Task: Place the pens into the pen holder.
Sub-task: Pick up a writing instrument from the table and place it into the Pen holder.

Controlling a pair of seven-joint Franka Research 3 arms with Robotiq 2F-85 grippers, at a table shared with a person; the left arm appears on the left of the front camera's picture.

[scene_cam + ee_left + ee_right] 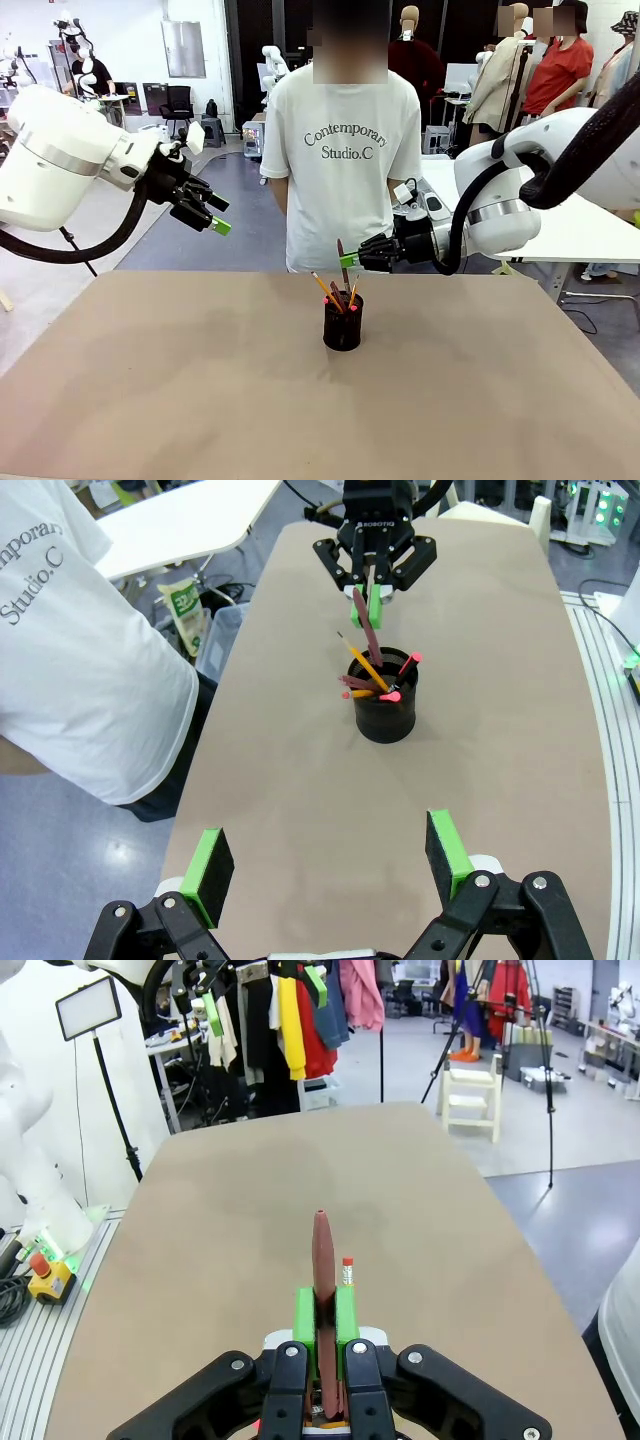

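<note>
pen holder [342,325] mid-table, near far edge; yellow pencil [325,288] and red-tipped pens [380,688] standing inside | right gripper [349,260] just above holder, clamped on reddish-brown pen [323,1290], upright over rim | left gripper [213,213] well left of holder, raised, fingers apart, holding nothing

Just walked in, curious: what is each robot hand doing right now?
Left hand: open, holding nothing.
Right hand: closed on the reddish-brown pen, above the pen holder.
</note>
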